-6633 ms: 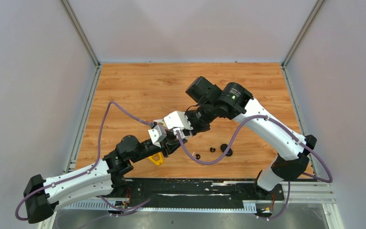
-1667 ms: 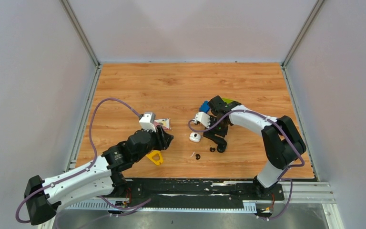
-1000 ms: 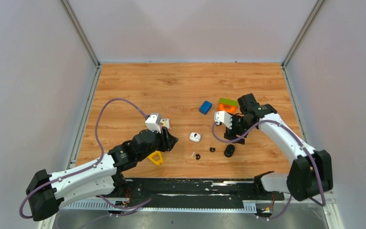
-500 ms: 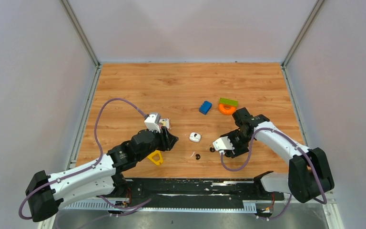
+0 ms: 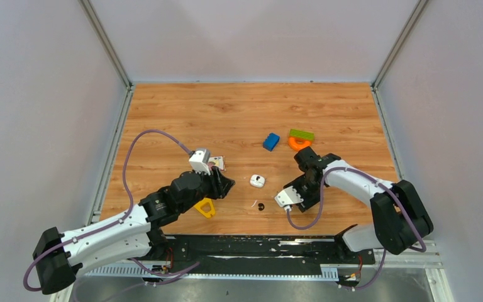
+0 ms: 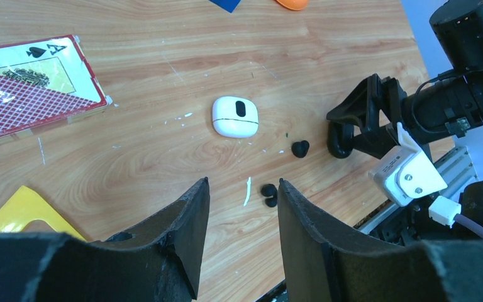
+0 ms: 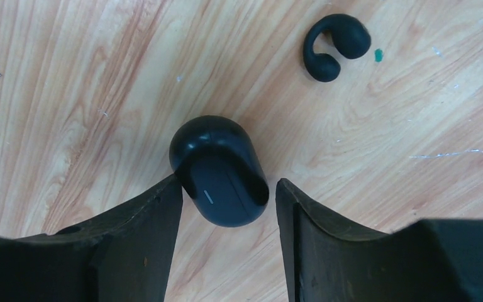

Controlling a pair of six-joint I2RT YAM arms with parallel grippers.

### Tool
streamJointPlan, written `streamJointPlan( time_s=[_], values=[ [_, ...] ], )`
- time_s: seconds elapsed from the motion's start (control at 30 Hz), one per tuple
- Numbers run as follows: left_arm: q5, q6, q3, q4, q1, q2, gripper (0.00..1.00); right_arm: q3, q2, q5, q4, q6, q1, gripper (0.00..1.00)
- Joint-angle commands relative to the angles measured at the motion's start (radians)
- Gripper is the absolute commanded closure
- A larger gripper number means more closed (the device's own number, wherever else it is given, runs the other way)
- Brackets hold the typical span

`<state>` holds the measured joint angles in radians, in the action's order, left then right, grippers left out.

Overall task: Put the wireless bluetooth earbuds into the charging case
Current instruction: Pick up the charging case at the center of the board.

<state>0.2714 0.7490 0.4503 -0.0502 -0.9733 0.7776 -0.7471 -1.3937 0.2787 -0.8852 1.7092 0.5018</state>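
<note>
A closed black charging case [image 7: 219, 170] lies on the table, its near end between the open fingers of my right gripper [image 7: 229, 182]; the left finger is at its edge. A black C-shaped earbud [image 7: 335, 45] lies just beyond it. My right gripper [image 5: 299, 190] is low at the table's front right. My left gripper [image 6: 244, 182] is open and empty, hovering to the left of a second black earbud [image 6: 268, 194], which also shows in the top view [image 5: 261, 206]. A closed white charging case [image 6: 235, 116] lies ahead of it. No white earbuds show.
A thin white sliver [image 6: 247, 190] lies by the near black earbud. A playing-card box [image 6: 31, 88] and a yellow triangle [image 5: 205, 207] are by my left gripper. A blue block [image 5: 270, 141], a green block [image 5: 301, 134] and an orange ring [image 5: 299, 143] lie behind the right arm.
My right arm has swung from the table's middle to the front right and come down with its fingers on either side of the black case. My left gripper has come down and turned.
</note>
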Motion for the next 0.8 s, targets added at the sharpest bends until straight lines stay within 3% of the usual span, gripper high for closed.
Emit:
streamJointPlan(
  time_s=[0.0,0.2,0.37,0.57,0.63,0.77],
  values=[
    [0.001,-0.025,0.001,0.001,0.001,-0.010,0.49,0.015,0.003,-0.042,-0.004,0.024,0.007,0.45],
    [-0.008,-0.018,-0.018,0.031,0.002,-0.002,0.49,0.039,0.039,-0.039,0.011,-0.047,0.007,0.54],
    [-0.035,-0.004,-0.027,0.082,0.000,0.026,0.49,0.012,0.044,-0.001,0.036,-0.198,0.007,0.65],
    [-0.099,-0.005,-0.067,0.275,-0.014,0.116,0.49,-0.088,0.216,0.090,-0.037,-0.439,0.008,0.69],
    [-0.145,-0.001,-0.065,0.362,-0.022,0.182,0.48,-0.162,0.232,0.117,-0.085,-0.545,0.004,0.70],
    [-0.246,-0.005,-0.051,0.605,-0.051,0.310,0.48,-0.289,0.224,0.197,-0.159,-0.602,-0.025,0.70]
  ],
)
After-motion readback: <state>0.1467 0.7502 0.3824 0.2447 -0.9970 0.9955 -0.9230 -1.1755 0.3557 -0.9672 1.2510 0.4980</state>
